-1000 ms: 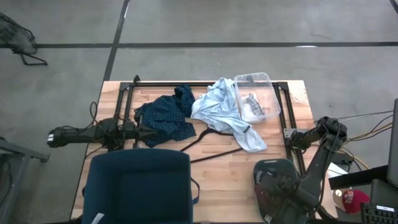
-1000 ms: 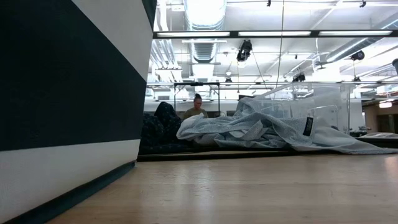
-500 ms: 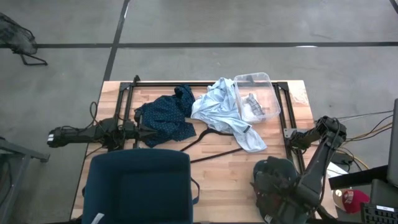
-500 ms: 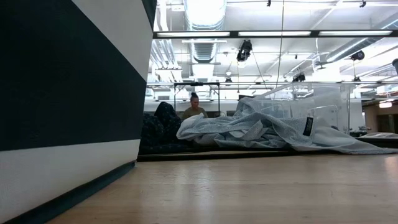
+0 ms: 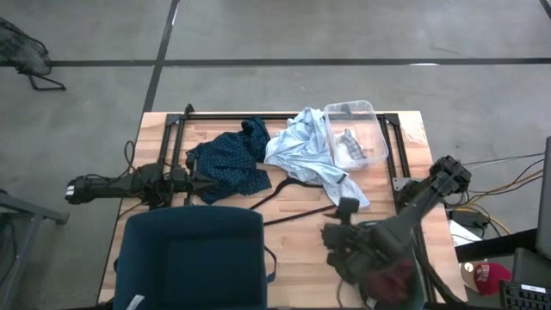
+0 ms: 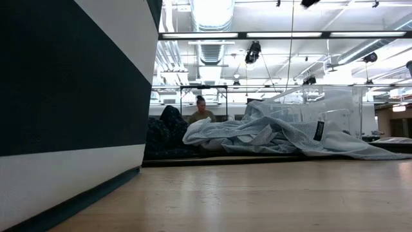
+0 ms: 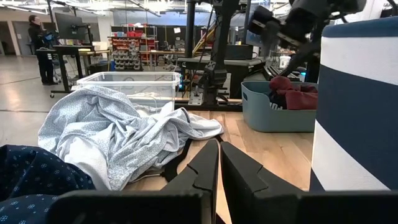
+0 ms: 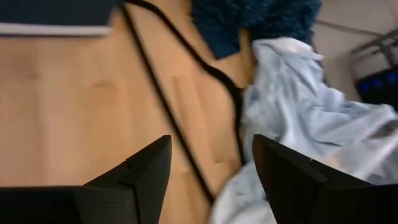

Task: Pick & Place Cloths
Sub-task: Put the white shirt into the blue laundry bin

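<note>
A navy dotted shirt [image 5: 228, 164] and a pale blue-white shirt [image 5: 310, 157] lie crumpled on the far half of the table. The pale shirt's edge leans on a clear plastic tub [image 5: 355, 136] that holds small grey-white socks [image 5: 349, 146]. A maroon piece [image 7: 292, 93] lies in a small grey-blue bin [image 7: 273, 115] at the near right. My right gripper [image 8: 211, 162] hangs open above bare wood near the pale shirt's near end, slanting down, nothing between its fingers. My left gripper [image 7: 217, 165] is shut and level at the table's left, beside the navy shirt.
A large dark blue fabric bin [image 5: 191, 254] with a white stripe fills the near left. A thin black wire hanger [image 5: 293, 202] lies on the wood between the shirts and my right gripper. A black frame [image 5: 284, 116] runs along the far edge. A person sits in the room behind [image 6: 203, 109].
My right gripper has swung from over the small bin at the near right corner toward the table's middle and left, rising a little and rolling as it went. The maroon piece in the small bin now shows behind it. The cloths on the table have not moved.
</note>
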Controlling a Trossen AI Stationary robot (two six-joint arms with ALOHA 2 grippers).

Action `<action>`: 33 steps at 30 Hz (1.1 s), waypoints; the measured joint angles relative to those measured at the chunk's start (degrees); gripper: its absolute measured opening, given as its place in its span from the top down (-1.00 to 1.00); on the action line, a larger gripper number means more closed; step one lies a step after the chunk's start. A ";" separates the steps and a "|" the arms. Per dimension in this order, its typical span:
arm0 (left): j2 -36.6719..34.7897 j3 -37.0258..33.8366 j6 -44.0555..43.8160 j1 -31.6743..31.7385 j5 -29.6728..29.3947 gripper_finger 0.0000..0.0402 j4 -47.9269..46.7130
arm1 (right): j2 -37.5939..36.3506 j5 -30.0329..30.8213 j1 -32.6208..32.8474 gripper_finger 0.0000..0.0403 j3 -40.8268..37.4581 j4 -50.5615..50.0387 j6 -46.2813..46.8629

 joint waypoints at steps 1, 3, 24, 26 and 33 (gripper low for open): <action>-0.02 0.00 0.01 0.02 0.00 0.88 0.00 | -0.05 0.04 -1.10 -0.09 0.00 -0.77 -0.72; -0.02 0.00 0.02 0.00 0.01 0.88 0.00 | -0.71 0.04 -3.28 -0.09 -0.07 -2.02 -1.80; -0.02 0.00 0.00 0.02 0.01 0.88 0.00 | -8.08 -8.40 -23.32 -0.09 -7.33 12.70 -23.38; -0.02 0.00 0.00 0.00 0.01 0.88 0.00 | -9.39 -11.81 -24.29 -0.09 -9.79 19.60 -28.08; 0.00 0.00 0.02 0.02 0.01 0.88 0.00 | -17.45 -27.27 -29.00 -0.09 -19.96 40.28 -37.25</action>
